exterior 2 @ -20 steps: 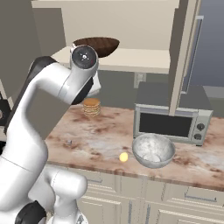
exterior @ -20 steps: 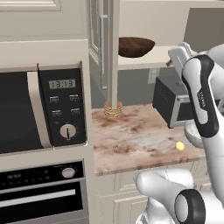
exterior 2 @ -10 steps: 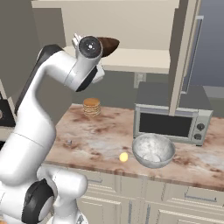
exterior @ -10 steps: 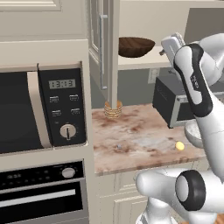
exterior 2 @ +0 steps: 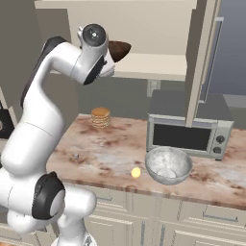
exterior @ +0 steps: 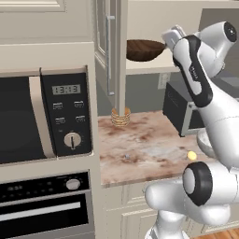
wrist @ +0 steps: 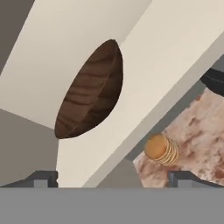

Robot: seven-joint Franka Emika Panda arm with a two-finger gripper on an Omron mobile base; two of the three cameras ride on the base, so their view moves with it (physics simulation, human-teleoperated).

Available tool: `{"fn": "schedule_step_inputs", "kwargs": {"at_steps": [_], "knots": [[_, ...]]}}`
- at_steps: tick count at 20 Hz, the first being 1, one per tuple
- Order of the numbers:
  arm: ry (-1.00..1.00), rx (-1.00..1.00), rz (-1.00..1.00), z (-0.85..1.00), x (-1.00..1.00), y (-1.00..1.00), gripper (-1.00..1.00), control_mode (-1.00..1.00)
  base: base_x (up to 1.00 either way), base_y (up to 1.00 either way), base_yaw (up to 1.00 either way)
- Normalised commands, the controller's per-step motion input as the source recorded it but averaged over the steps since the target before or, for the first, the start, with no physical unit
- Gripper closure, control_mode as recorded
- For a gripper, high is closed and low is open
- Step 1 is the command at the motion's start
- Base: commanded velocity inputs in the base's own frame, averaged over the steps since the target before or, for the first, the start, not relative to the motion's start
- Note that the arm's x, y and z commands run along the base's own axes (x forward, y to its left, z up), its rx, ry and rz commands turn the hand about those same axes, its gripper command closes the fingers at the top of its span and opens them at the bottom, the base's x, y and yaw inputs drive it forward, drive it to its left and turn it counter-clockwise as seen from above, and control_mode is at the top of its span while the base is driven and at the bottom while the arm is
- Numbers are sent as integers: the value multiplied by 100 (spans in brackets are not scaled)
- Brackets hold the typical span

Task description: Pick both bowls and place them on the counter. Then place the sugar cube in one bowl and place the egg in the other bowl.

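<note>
As arm rises slightly near shelf height, gripper [wrist: 111, 177] now faces wooden bowl [wrist: 92, 94] on shelf [exterior: 149, 67], fingers spread, empty. Grey bowl [exterior 2: 168, 165] already down beside egg [exterior 2: 136, 172]; second pick pending.

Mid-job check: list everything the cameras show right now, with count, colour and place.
wooden bowl: 1, dark brown, on the cream shelf
grey bowl: 1, pale mottled grey, on the counter in front of the toaster oven
egg: 1, pale yellow, on the counter left of the grey bowl
sugar cube: 1, tiny whitish-grey, on the counter toward its left end
stacked pancakes: 1 stack, tan, at the counter's back
toaster oven: 1, grey, on the counter
microwave: 1, black, left of the counter
gripper: 1, dark fingertips wide apart, aimed at the wooden bowl
</note>
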Motion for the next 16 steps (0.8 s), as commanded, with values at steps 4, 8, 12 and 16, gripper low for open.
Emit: {"fn": "schedule_step_inputs", "kwargs": {"at_steps": [4, 8, 12, 16], "knots": [[1, -5, 0, 0, 46, 0, -100, -100, 0, 0, 0], [1, -3, 0, 0, 44, -1, -100, -100, 0, 0, 0], [0, -2, 0, 0, 38, -1, -100, -100, 0, 0, 0], [2, -2, 0, -5, 35, -2, -100, -100, 0, 0, 0]]}}
